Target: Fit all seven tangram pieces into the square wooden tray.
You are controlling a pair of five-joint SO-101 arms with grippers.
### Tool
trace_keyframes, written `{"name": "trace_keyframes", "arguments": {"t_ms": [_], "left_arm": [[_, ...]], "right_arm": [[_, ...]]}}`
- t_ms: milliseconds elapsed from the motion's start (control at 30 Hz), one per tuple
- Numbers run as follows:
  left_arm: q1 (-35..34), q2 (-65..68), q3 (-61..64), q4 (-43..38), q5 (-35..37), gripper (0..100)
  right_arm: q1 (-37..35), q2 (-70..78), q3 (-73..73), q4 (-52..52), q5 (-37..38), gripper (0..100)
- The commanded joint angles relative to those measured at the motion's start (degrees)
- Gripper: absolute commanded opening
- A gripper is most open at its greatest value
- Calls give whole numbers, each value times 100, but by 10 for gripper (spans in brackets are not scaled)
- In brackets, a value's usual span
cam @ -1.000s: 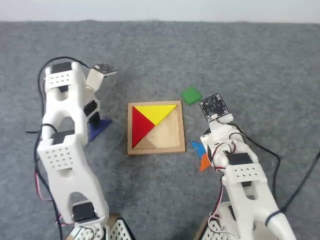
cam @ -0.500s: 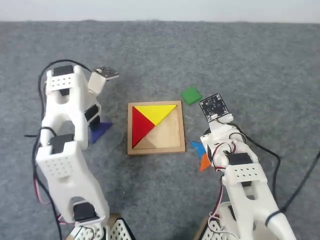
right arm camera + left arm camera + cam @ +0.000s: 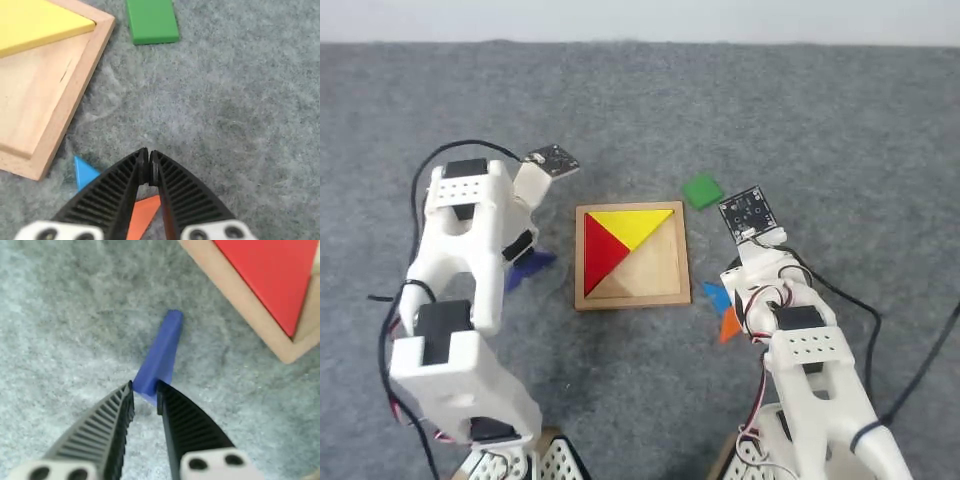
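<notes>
The square wooden tray (image 3: pixel 682 250) lies mid-table with a red triangle (image 3: pixel 600 250) and a yellow triangle (image 3: pixel 635 225) in it. My left gripper (image 3: pixel 145 390) is shut on a dark blue piece (image 3: pixel 161 352), held on edge just left of the tray (image 3: pixel 250 310); in the high view the blue piece (image 3: pixel 528 265) peeks out beside the left arm. My right gripper (image 3: pixel 149 160) is shut with nothing in it, above a light blue triangle (image 3: pixel 84 171) and an orange piece (image 3: pixel 142 216) right of the tray (image 3: pixel 75 95). A green piece (image 3: pixel 702 190) lies off the tray's far right corner.
Grey carpet covers the table all around. Cables trail beside both arm bases near the front edge. The bare wood of the tray floor (image 3: pixel 650 270) shows at its right and front.
The left arm has swung right toward the tray, carrying the dark blue piece with it. The right arm has not moved.
</notes>
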Motion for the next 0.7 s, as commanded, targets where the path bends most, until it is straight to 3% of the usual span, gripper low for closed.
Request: {"name": "trace_keyframes", "arguments": {"t_ms": [0, 667], "left_arm": [[158, 149, 321, -18, -88, 51], [308, 352, 558, 360, -308, 50]], "right_arm": [[57, -198, -35, -40, -62, 17], [57, -207, -35, -40, -53, 17]]}}
